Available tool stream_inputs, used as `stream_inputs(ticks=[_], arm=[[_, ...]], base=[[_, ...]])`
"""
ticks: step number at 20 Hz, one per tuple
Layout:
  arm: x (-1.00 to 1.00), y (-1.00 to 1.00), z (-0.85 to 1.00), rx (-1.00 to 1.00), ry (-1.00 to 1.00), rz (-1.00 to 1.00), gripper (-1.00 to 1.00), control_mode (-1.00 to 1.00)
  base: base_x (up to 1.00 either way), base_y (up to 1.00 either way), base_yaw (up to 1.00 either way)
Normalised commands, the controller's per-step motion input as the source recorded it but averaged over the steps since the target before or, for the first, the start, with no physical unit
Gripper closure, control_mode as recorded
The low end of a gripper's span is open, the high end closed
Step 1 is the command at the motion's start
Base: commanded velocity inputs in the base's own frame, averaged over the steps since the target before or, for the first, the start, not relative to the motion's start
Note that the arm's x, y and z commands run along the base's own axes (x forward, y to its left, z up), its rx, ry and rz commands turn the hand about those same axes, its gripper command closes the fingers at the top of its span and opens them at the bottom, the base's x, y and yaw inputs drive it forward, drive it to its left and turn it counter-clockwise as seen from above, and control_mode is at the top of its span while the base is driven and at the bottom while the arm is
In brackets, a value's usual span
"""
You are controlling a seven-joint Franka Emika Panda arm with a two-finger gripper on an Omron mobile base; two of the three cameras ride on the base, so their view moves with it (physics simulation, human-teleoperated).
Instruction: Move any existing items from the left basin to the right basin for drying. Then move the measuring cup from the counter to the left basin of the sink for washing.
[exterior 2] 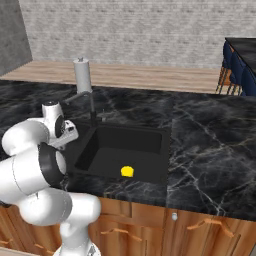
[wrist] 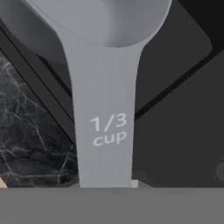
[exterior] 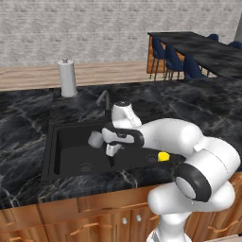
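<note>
My gripper (exterior: 106, 142) is shut on the thin handle of the measuring cup (exterior: 95, 138), a small pale grey cup. It hangs above the left basin (exterior: 71, 151) of the black sink, clear of the floor with its round grey drain (exterior: 85, 167). In the hand view the measuring cup (wrist: 105, 122) runs up the middle, its handle marked "1/3 cup" and its bowl at the top; my fingertips are hidden. A small yellow object (exterior: 163, 156) lies in the right basin (exterior: 137, 159), also seen as the yellow object (exterior 2: 127, 171) on the right basin floor (exterior 2: 130, 145).
A dark curved faucet (exterior: 104, 98) rises behind the sink at the divider. A tall white paper-towel roll (exterior: 66, 78) stands on the black marble counter (exterior: 23, 127) at the back left. A dark table with blue chairs (exterior: 172, 59) stands beyond the counter.
</note>
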Motion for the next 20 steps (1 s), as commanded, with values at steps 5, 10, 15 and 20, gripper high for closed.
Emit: stream_inputs(ticks=[5, 10, 15, 20], arm=[[0.36, 0.44, -0.13, 0.0, 0.0, 0.0, 1.0, -1.0], [0.15, 0.34, -0.27, 0.0, 0.0, -0.01, 1.0, -1.0], [0.02, 0.03, -0.44, 0.0, 0.0, -0.06, 1.0, -1.0], [0.08, 0.0, -0.45, 0.0, 0.0, -0.04, 1.0, -1.0]], base=[[0.0, 0.0, 0.0], [0.0, 0.0, 0.0], [0.0, 0.0, 0.0], [0.0, 0.0, 0.0]])
